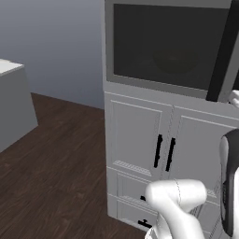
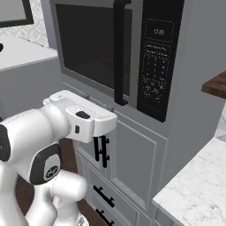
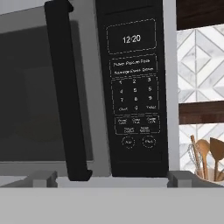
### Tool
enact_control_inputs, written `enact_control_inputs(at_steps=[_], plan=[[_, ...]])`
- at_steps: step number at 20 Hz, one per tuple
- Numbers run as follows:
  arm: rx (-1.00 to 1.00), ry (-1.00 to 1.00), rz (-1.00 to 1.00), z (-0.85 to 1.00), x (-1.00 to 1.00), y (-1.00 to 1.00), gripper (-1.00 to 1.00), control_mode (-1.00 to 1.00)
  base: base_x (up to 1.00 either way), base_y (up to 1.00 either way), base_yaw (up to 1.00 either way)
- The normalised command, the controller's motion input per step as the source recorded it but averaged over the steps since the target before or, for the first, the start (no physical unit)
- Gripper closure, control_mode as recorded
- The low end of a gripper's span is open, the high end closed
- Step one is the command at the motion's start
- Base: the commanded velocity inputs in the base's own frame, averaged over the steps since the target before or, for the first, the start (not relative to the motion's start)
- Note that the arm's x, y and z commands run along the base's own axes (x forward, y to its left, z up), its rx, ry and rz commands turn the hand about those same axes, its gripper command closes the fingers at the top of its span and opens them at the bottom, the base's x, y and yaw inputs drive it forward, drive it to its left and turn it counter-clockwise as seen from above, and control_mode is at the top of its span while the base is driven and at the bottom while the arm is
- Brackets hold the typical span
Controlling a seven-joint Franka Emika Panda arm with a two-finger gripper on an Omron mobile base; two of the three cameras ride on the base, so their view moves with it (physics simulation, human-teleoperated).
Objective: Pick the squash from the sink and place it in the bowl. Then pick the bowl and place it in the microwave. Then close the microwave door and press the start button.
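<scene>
The gripper (image 3: 112, 178) stood wide and empty, facing the microwave (image 2: 132, 53); the microwave door (image 3: 39, 96) was shut, its black handle (image 3: 68, 92) at 9 o'clock of the keypad (image 3: 134, 87)

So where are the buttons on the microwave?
The buttons sit on the black panel at the microwave's right side, just right of the tall black door handle and below the clock.

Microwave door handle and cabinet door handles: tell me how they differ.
The microwave door handle is one long, thick bar running almost the full height of the microwave door. The cabinet door handles are a pair, short and thin, flanking the seam between two panelled doors. Both are black and stand vertical.
</scene>
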Motion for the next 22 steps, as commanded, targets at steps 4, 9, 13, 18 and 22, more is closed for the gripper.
enact_control_inputs(at_steps=[4, 9, 13, 18, 22], plan=[[0.00, -0.08, 0.00, 0.00, 0.11, -0.44, -1.00, -1.00, 0.00, 0.00, 0.00], [0.00, -0.05, 0.00, -0.10, 0.01, -0.28, 1.00, -1.00, 0.00, 0.00, 0.00], [-0.01, 0.00, 0.00, -0.17, 0.15, 0.00, 1.00, -1.00, 0.00, 0.00, 0.00], [0.00, -0.01, 0.00, -0.07, 0.21, -0.09, 1.00, -1.00, 0.00, 0.00, 0.00], [0.00, -0.01, 0.00, 0.00, 0.07, -0.33, 1.00, -1.00, 0.00, 0.00, 0.00]])
